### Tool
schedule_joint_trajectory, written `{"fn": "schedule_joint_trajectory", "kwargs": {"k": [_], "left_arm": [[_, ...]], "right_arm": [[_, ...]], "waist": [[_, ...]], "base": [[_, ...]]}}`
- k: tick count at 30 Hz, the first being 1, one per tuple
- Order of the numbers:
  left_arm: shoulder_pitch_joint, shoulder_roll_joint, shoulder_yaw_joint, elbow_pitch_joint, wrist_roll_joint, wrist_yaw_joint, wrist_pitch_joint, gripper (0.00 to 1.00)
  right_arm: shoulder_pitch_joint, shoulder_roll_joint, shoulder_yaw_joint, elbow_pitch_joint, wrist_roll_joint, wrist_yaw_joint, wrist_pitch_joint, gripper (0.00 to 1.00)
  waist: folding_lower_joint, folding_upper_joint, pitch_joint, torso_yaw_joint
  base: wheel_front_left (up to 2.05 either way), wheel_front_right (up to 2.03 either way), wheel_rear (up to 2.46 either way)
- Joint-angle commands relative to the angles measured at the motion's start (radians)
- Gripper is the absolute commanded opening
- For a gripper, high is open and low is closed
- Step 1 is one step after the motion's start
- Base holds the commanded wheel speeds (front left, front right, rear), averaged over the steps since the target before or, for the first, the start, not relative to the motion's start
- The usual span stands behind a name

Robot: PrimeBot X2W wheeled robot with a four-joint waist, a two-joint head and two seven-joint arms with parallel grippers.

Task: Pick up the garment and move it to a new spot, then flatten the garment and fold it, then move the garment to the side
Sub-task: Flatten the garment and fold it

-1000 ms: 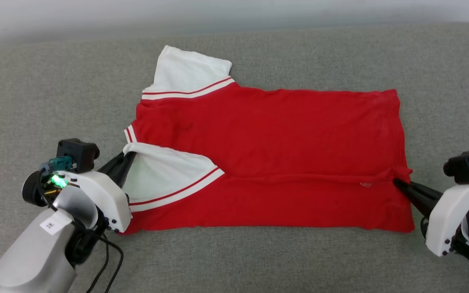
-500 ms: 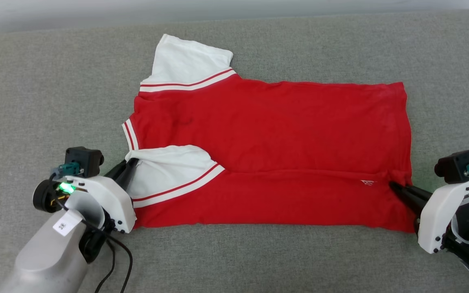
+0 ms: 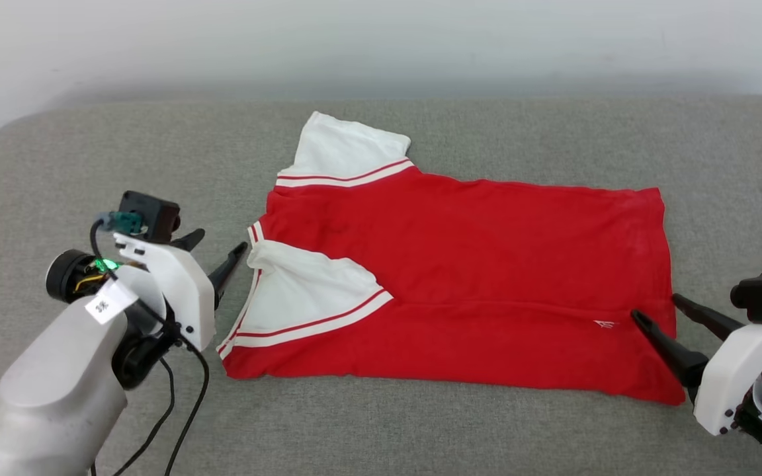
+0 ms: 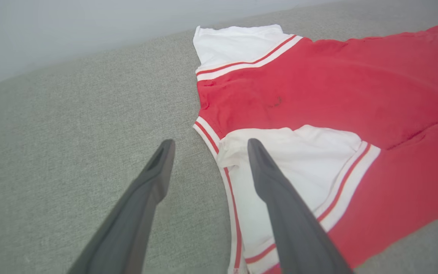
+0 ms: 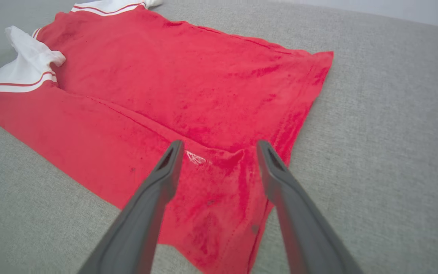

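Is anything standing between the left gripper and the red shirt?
Nothing visible does. The left gripper, open, sits just beside the red jersey T-shirt with white sleeves; a narrow strip of bare grey fabric surface lies between them.

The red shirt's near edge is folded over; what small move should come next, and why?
Probably carry the open left gripper to the far white sleeve and the open right gripper to the far hem corner: that side of the garment lies unfolded.

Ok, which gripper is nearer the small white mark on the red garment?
Right. The right gripper stands open at the hem end of the garment, one fingertip just beside the white mark. The left gripper stands open at the opposite, collar end.
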Motion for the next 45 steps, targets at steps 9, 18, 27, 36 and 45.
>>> {"fn": "schedule_joint_trajectory", "kwargs": {"k": [9, 18, 27, 36, 45], "left_arm": [[-0.069, 0.096, -0.085, -0.139, -0.19, -0.002, 0.396, 1.0], [-0.058, 0.126, -0.145, -0.142, -0.299, -0.002, 0.648, 1.0], [-0.026, 0.115, -0.189, -0.114, -0.29, -0.002, 0.658, 1.0], [0.003, 0.085, -0.257, -0.06, -0.268, -0.002, 0.619, 0.49], [-0.014, 0.142, -0.28, -0.124, -0.226, -0.002, 0.443, 0.0]], "right_arm": [[0.067, 0.018, -0.05, -0.06, -0.025, -0.001, 0.068, 1.0], [0.088, 0.039, -0.075, -0.091, -0.025, -0.001, 0.115, 1.0], [0.073, 0.057, -0.079, -0.095, -0.028, -0.001, 0.136, 1.0], [0.045, 0.064, -0.076, -0.096, -0.029, -0.001, 0.14, 1.0], [0.013, 0.006, -0.113, -0.134, -0.052, -0.001, 0.17, 1.0]], "waist": [[0.0, 0.0, -0.049, 0.014], [0.0, 0.0, -0.032, -0.009], [0.0, 0.0, 0.003, -0.031], [0.0, 0.0, 0.03, -0.043], [0.0, 0.0, -0.003, -0.046]], "base": [[0.0, 0.0, 0.0], [0.0, 0.0, 0.0], [0.0, 0.0, 0.0], [0.0, 0.0, 0.0], [0.0, 0.0, 0.0]]}}
